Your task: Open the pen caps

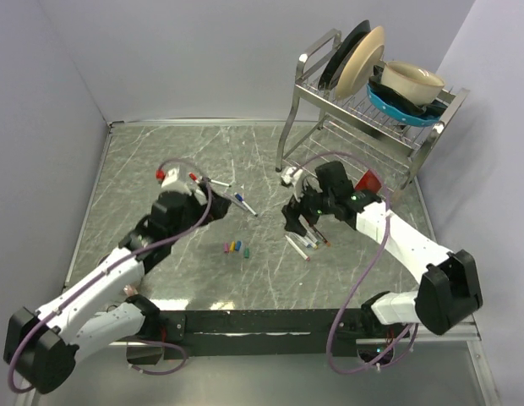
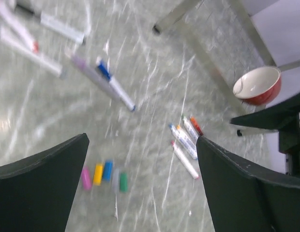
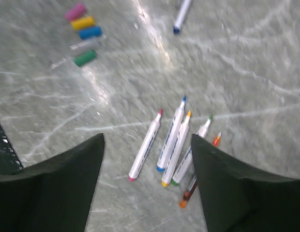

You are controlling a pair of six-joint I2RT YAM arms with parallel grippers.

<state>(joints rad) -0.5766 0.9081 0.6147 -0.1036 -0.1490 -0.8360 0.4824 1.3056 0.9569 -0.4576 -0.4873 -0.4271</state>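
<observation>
Five caps lie in a tidy row mid-table, between the two arms: pink, yellow, blue, a pale one and green. They are stubby little cylinders, side by side and touching or close to it. That row reads as the drop spot, central so either arm can reach it.

Right of them, five bare pens sit bunched together, white barrels almost parallel, coloured tips showing (red, blue, orange, green, and one more orange-red at the edge). That's the finished pile, I'd say, kept apart from the rest.

And the rest is on the far left: a scatter of other pens, one with a blue end, one with red. They probably have caps on, though the blur makes that hard to call.

Now the tools. The left gripper is spread wide, nothing between its fingers, hanging over the table just far-left of the cap row. The right gripper is spread too, empty as well, hovering right over the bare pens.

Both free, then. My read is a pause between pens, with the far-left scatter next: one gripper to pin a barrel, the other to pull.
</observation>
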